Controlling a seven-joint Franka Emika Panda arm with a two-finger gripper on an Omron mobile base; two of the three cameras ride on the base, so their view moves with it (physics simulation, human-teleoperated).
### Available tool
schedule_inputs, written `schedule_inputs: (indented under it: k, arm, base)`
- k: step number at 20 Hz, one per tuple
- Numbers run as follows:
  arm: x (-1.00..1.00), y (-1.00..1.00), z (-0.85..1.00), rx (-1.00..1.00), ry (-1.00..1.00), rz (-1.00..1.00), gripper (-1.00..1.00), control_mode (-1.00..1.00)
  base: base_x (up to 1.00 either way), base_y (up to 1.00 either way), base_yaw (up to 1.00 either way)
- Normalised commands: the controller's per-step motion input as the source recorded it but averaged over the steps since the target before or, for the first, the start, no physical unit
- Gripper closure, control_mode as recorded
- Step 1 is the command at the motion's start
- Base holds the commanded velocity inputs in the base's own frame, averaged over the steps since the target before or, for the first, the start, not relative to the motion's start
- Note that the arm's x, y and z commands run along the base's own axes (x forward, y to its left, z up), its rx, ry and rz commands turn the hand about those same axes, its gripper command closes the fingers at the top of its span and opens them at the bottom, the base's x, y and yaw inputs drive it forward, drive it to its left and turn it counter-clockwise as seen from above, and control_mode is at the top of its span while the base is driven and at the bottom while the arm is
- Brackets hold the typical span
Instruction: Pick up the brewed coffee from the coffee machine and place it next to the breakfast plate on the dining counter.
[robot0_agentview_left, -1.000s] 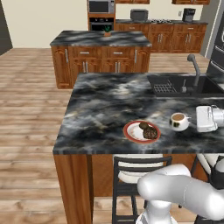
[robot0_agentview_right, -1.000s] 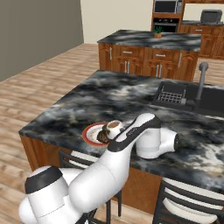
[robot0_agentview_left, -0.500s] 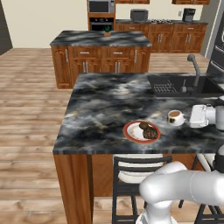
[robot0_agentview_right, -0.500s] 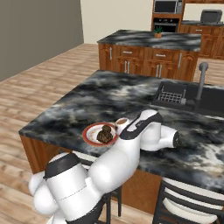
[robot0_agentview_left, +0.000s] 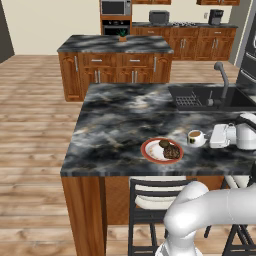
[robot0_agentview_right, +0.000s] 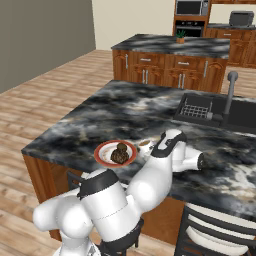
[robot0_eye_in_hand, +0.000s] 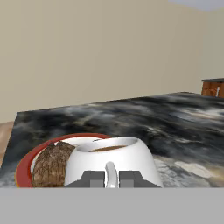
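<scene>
The brewed coffee (robot0_eye_in_hand: 109, 159), a small white cup of brown liquid, sits low over the dining counter (robot0_agentview_left: 125, 117), just right of the breakfast plate (robot0_agentview_left: 161, 150). My gripper (robot0_eye_in_hand: 111, 178) is shut on the cup's small handle, one dark fingertip on each side. In the left base view the cup (robot0_agentview_left: 195, 137) is beside the gripper (robot0_agentview_left: 207, 138), which reaches in from the right. The right base view shows the cup (robot0_agentview_right: 145, 146) between the plate (robot0_agentview_right: 116, 153) and my wrist. The red-rimmed plate (robot0_eye_in_hand: 48, 162) carries dark brown food. The coffee machine (robot0_agentview_left: 216, 16) stands small and black on the far back counter.
A sink with faucet (robot0_agentview_left: 222, 85) and a dish rack (robot0_agentview_left: 189, 101) is set into the counter's far right. A stool (robot0_agentview_left: 155, 195) stands below the near edge. A wood-cabinet island (robot0_agentview_left: 117, 62) lies beyond, with oven and microwave (robot0_agentview_left: 116, 7) at the back wall.
My hand has carried the cup leftward across the counter, closer to the plate. The plate has stayed put.
</scene>
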Motion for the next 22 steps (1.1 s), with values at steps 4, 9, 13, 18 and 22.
schedule_inputs:
  k: [4,9,13,18,22]
  arm:
    - [0.46,-0.26,-0.44,0.00,0.04,0.00,1.00,-1.00]
    - [0.39,-0.15,-0.47,0.00,0.04,0.00,1.00,-1.00]
    - [0.25,0.00,-0.58,-0.01,0.02,0.00,1.00,-1.00]
    - [0.25,0.00,-0.48,-0.02,0.01,0.00,1.00,-1.00]
    - [0.08,0.00,-0.14,0.00,0.00,0.00,-1.00,-1.00]
  base:
    - [0.00,0.00,0.00]
    - [0.00,0.00,0.00]
    - [0.00,0.00,0.00]
    - [0.00,0.00,0.00]
    - [0.00,0.00,0.00]
